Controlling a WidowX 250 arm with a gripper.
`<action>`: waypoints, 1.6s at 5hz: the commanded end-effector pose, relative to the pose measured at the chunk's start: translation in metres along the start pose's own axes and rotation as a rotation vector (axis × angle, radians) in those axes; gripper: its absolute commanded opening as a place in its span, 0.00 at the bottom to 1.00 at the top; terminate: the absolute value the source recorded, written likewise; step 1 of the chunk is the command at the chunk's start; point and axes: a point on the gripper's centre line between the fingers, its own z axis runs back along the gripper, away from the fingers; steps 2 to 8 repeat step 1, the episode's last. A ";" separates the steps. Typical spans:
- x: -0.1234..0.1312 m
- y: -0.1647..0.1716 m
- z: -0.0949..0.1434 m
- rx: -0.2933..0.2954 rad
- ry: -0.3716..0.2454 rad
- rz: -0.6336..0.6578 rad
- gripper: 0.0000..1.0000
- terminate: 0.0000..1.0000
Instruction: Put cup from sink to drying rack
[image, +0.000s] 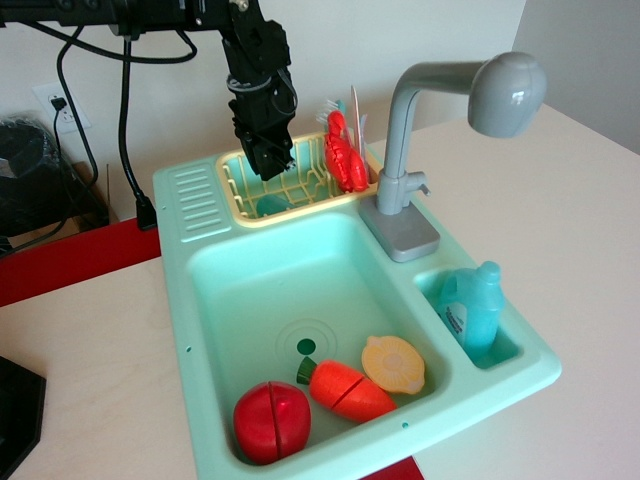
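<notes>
The teal-blue cup (270, 205) lies low inside the pale-yellow drying rack (302, 211), at its left side, and only a small part of it shows through the slats. The rack sits at the back of the mint-green sink (180, 290). My black gripper (269, 166) hangs just above the cup and apart from it. Its fingers look slightly parted and hold nothing.
A red toy lobster (345, 155) stands in the rack's right end. The grey faucet (405, 130) rises right of the rack. A red fruit (272, 420), carrot (345, 390) and lemon half (393, 363) lie in the basin. A teal bottle (470, 310) fills the side compartment.
</notes>
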 end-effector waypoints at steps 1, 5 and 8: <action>0.001 -0.013 0.027 -0.005 -0.049 -0.014 1.00 1.00; 0.001 -0.013 0.027 -0.005 -0.049 -0.014 1.00 1.00; 0.001 -0.013 0.027 -0.005 -0.049 -0.014 1.00 1.00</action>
